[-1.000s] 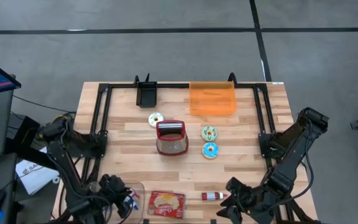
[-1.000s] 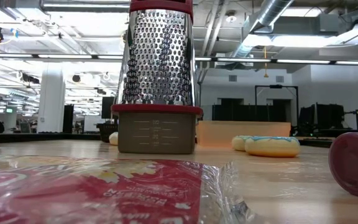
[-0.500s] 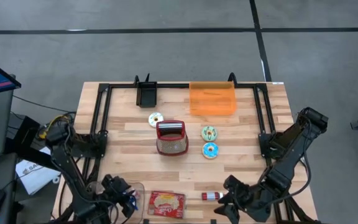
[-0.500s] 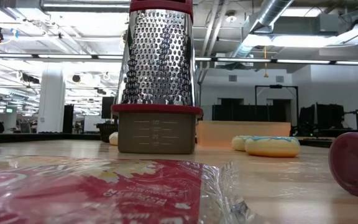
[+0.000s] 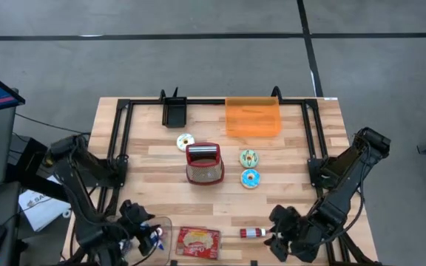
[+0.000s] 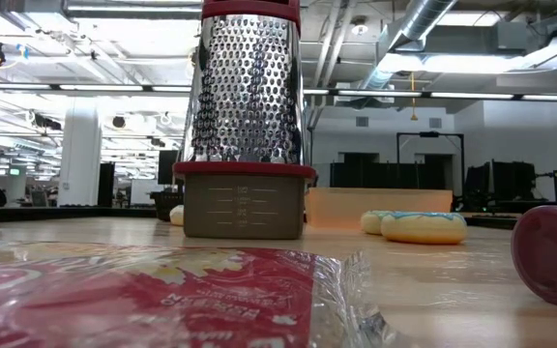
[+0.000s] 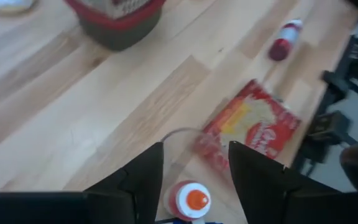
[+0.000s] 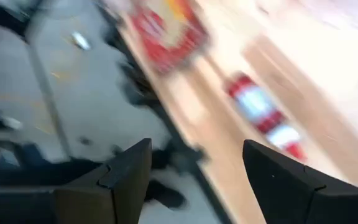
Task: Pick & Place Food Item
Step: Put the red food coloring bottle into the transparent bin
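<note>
Snack packet (image 5: 198,241): red, lettering unreadable

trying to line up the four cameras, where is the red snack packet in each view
High view: red snack packet at the table's near edge, centre.
Low view: it fills the blurred foreground, lower left.
Left wrist view: it lies past the fingers.
Right wrist view: blurred, at the table edge.
Shared landmark: the small red bottle beside it shows in all four.

A small bottle (image 7: 190,200) with a white body and orange cap sits in a clear container (image 5: 156,227) near the worktop's front left corner. A red-and-yellow wrapped food packet (image 5: 198,241) lies flat at the front edge, a red-and-white tube (image 5: 253,233) lying on its side just beside it
</note>
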Motion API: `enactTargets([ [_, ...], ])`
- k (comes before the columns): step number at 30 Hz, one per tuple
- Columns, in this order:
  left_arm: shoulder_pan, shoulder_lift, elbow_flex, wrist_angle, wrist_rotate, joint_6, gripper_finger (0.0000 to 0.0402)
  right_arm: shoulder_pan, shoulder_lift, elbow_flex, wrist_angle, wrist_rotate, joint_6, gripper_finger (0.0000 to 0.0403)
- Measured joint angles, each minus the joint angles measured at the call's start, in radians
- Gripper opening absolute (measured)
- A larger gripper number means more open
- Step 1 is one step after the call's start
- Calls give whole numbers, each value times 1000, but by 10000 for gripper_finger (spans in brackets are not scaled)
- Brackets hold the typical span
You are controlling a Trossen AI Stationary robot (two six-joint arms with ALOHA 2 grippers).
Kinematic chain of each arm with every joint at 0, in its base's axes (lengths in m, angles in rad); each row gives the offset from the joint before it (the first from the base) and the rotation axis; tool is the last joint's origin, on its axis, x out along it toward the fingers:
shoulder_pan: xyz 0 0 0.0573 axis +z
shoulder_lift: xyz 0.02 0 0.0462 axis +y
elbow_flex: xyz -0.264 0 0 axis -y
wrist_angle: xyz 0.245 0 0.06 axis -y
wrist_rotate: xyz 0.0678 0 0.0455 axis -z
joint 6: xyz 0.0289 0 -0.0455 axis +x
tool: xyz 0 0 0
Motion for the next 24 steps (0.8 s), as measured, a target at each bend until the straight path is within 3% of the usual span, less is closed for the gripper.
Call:
enactTargets([
  [4,11,-113,0,31,-1,148,177,15,0,-3,-148,-54,-122,244],
  [8,35,-218,0,85,-5,292,173,20,2,-62,-139,-96,-331,244],
  [15,84,-300,0,202,-6,494,168,12,2,-276,156,-121,-520,244],
  [24,116,-303,0,246,-1,527,171,-35,2,-509,490,-70,-576,244],
])
